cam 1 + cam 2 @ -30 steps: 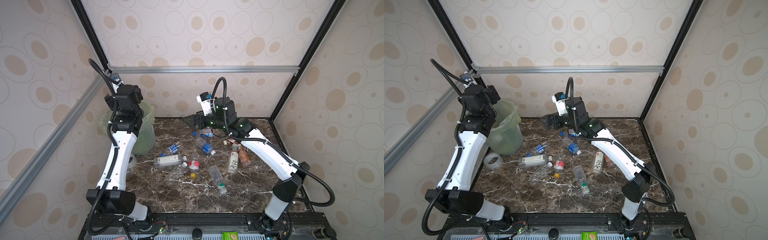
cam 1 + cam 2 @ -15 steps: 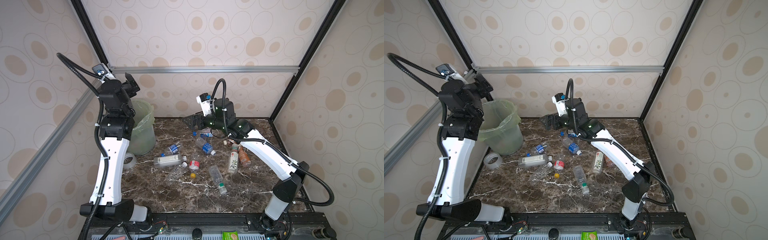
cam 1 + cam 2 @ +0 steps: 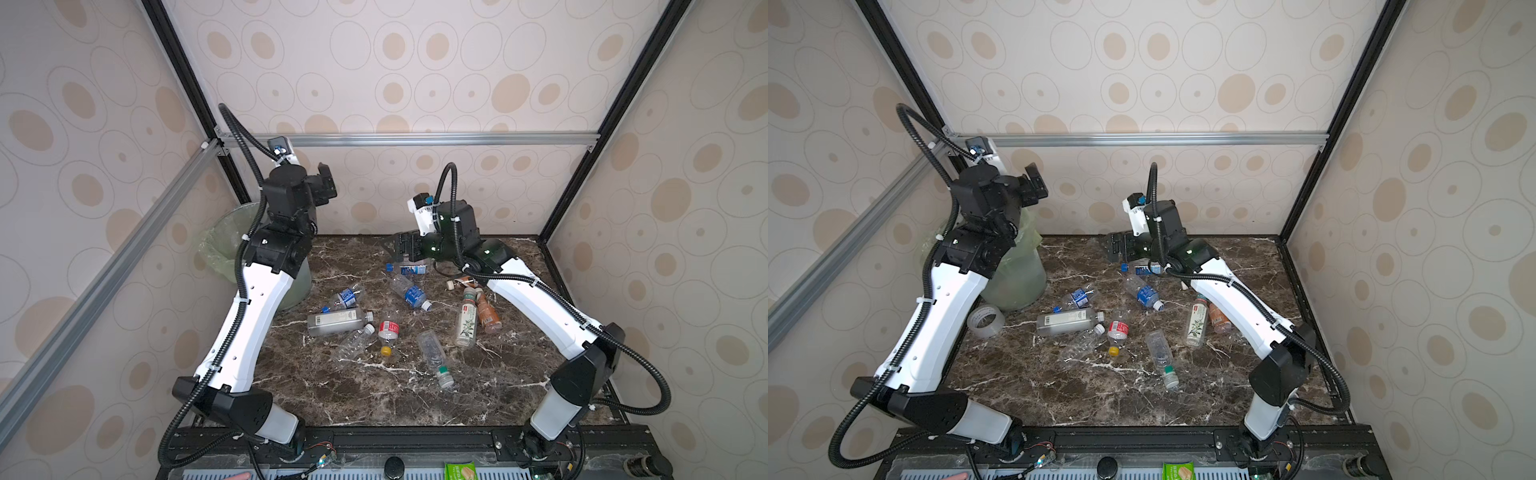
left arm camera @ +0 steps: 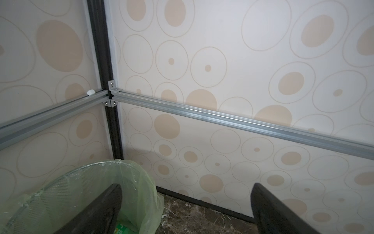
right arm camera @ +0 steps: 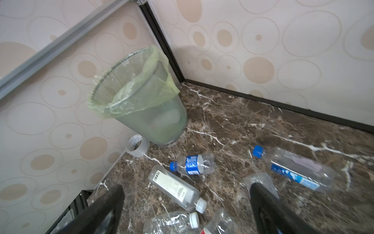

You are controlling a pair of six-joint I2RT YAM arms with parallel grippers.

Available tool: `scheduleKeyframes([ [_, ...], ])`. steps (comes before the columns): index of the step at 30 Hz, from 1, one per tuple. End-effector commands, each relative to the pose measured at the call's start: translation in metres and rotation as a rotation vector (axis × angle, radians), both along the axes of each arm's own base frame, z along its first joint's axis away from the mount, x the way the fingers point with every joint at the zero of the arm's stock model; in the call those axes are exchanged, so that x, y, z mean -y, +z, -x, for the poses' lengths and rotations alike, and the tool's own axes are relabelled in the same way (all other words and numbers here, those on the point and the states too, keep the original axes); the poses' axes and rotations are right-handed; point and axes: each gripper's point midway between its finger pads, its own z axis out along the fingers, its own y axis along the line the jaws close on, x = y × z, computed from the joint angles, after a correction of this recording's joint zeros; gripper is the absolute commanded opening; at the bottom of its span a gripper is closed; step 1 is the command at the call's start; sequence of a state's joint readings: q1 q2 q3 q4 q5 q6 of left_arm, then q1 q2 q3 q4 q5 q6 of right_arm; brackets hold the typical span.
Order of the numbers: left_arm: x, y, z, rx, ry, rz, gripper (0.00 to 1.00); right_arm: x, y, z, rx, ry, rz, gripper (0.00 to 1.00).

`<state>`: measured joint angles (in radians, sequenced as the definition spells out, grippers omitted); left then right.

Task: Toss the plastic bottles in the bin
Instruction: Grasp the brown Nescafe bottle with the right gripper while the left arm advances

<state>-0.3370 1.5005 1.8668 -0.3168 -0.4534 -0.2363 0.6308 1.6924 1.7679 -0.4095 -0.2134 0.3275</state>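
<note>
my left claw (image 4: 185, 189) hung high above the bin (image 5: 157, 125), jaws spread wide with nothing between them. my right claw (image 5: 187, 187) hung well above the desk (image 5: 242, 121), out from the bin, just as wide and just as empty.

the plastic bottles (image 3: 411, 293) lay on their sides across the desk, all outside the bin. the small blue-label bottle (image 5: 192, 164) lay nearest the bin. the white-label bottle (image 5: 174, 186) lay just beyond it, and the long blue-label bottle (image 5: 297, 172) farther out again. a tape roll (image 5: 137, 145) stood close beside the bin's foot, and that was not mine to take.

i judged them all empty and very light, with thin clear walls that would dent under a squeeze. being round and slick, they would likely roll or squirt away if i pinched near an end. i reckoned the best hold was across the belly at the label, jaws square to the length. the white-label one looked stiffer and flatter, so the easier catch. the crumpled clear bottle (image 5: 172, 222) looked soft, so i would close further on it.
</note>
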Motion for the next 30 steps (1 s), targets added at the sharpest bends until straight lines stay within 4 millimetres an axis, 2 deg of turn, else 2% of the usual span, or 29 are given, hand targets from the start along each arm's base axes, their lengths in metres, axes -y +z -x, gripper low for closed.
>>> scheduleKeyframes([
  [1, 0.022, -0.021, -0.001, -0.062, -0.032, -0.05, 0.99, 0.034, -0.012, 0.007, -0.035, -0.056, 0.058, 1.0],
  [6, 0.084, -0.063, 0.0, -0.134, -0.166, -0.042, 0.99, 0.101, -0.052, 0.006, -0.138, -0.211, 0.112, 1.0],
  [10, 0.143, -0.103, 0.007, -0.19, -0.293, -0.026, 0.99, 0.151, -0.088, 0.016, -0.238, -0.316, 0.167, 1.0],
  [13, 0.187, -0.13, 0.013, -0.248, -0.4, 0.001, 0.99, 0.174, -0.112, 0.031, -0.297, -0.361, 0.238, 1.0],
  [16, 0.215, -0.152, 0.022, -0.291, -0.446, 0.012, 0.99, 0.188, -0.135, 0.05, -0.354, -0.4, 0.281, 1.0],
  [19, 0.241, -0.174, 0.032, -0.326, -0.516, 0.047, 0.99, 0.204, -0.155, 0.067, -0.395, -0.465, 0.306, 1.0],
  [24, 0.272, -0.209, 0.048, -0.405, -0.58, 0.022, 0.99, 0.232, -0.191, 0.081, -0.473, -0.574, 0.328, 1.0],
  [28, 0.288, -0.223, 0.064, -0.426, -0.623, 0.013, 0.99, 0.248, -0.208, 0.085, -0.515, -0.618, 0.319, 0.97],
  [30, 0.291, -0.227, 0.069, -0.433, -0.64, 0.018, 0.99, 0.264, -0.216, 0.082, -0.531, -0.656, 0.318, 0.96],
])
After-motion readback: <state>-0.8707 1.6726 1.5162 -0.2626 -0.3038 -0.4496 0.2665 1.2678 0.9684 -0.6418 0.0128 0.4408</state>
